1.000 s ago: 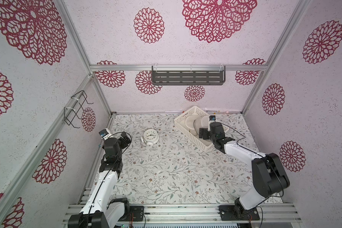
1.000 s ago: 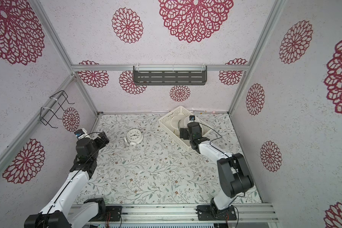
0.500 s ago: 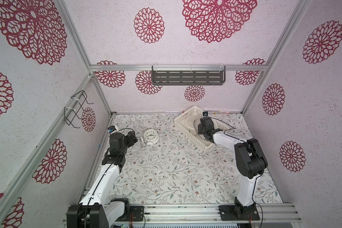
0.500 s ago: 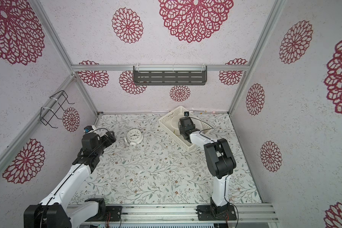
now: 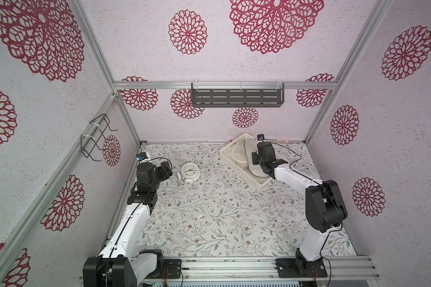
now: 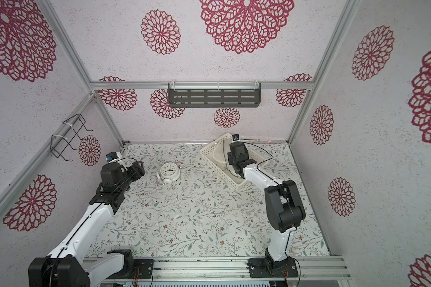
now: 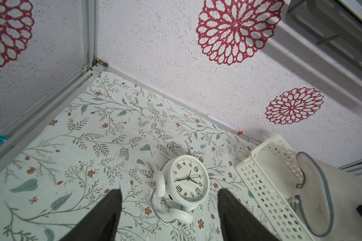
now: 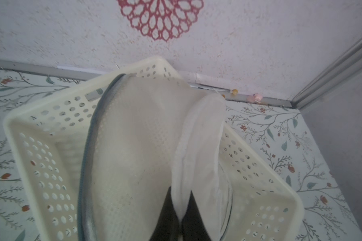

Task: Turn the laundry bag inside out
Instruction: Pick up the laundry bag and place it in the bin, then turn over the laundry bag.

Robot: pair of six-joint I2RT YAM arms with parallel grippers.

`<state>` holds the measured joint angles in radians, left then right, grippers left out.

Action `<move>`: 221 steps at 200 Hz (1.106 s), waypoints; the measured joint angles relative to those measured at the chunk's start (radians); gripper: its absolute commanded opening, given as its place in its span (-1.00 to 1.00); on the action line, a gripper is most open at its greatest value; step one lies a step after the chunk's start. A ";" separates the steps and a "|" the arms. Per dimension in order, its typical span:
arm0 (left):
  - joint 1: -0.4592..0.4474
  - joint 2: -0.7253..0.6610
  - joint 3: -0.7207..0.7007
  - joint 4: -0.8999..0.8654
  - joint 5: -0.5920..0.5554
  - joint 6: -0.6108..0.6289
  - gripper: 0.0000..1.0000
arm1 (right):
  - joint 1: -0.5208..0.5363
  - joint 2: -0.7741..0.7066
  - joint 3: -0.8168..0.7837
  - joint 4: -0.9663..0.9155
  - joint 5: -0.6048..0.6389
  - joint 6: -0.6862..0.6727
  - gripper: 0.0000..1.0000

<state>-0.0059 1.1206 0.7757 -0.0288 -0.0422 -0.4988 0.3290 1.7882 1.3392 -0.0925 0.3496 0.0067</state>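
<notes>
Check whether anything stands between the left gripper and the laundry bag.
Yes: the alarm clock lies between the left gripper and the basket, whose perforated wall also fronts the laundry bag. The right gripper is shut on it.

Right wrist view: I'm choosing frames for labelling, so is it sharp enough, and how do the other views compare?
Right wrist view: soft and hazy throughout, the laundry bag and basket holes smeared, the right hand a dark blur. Left wrist view: crisp, the clock numerals readable. In both top views: evenly lit, sharp, frame posts splayed by the wide lens.
</notes>
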 measured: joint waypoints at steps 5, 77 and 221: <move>-0.002 -0.002 0.002 0.000 0.005 0.011 0.54 | -0.001 -0.023 0.000 0.000 -0.004 -0.008 -1.00; -0.118 -0.017 0.094 0.008 0.090 0.316 0.61 | -0.007 -0.337 0.039 -0.031 -0.151 -0.170 -1.00; -0.394 -0.106 0.106 0.050 0.184 0.888 0.85 | 0.040 -0.537 -0.178 -0.039 -0.915 -0.267 -1.00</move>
<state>-0.4000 1.0149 0.8818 0.0208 0.1417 0.3893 0.3687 1.2514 1.1614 -0.1314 -0.5652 -0.2607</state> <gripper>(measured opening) 0.914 0.075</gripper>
